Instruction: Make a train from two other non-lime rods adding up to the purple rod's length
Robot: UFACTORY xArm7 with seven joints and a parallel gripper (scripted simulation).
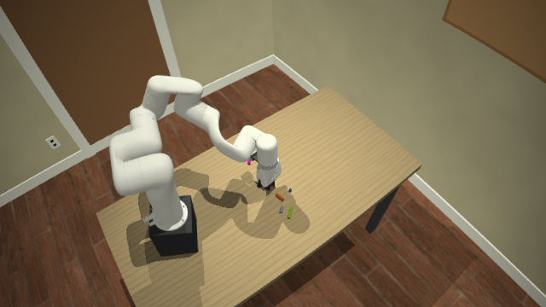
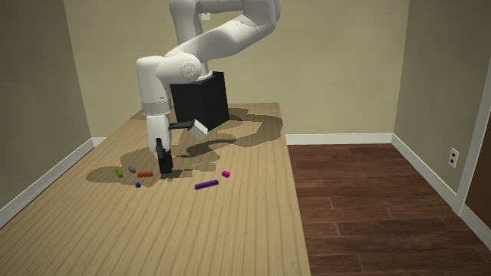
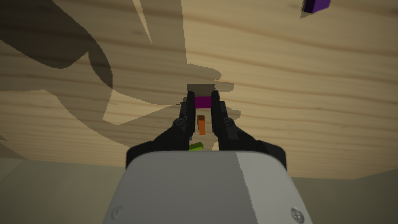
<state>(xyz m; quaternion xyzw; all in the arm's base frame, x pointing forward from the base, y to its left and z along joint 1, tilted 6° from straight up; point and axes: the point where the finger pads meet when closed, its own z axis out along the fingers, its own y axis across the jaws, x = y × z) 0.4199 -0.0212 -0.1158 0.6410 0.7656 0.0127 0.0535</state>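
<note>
My gripper (image 1: 266, 186) (image 2: 166, 172) (image 3: 203, 100) is shut on a magenta rod (image 1: 270, 185) (image 3: 203, 102), close above the table or at it. The orange rod (image 1: 279, 197) (image 2: 145, 174) (image 3: 201, 125) lies beside the gripper, with a gap between. The purple rod (image 2: 206, 184) (image 3: 318, 5) lies on the other side, hidden in the top view. A second magenta rod (image 1: 249, 162) (image 2: 225, 174) lies near the purple one. The blue rod (image 1: 290, 190) (image 2: 138, 185) and grey rod (image 1: 281, 209) (image 2: 132, 169) lie near the orange one.
The lime rod (image 1: 290, 212) (image 2: 119, 172) (image 3: 196, 147) lies beyond the grey one on the wooden table (image 1: 341, 141) (image 2: 230, 230). The arm's black base (image 1: 174, 240) (image 2: 196, 100) stands at one end of the table. The arm's shadow falls across several rods.
</note>
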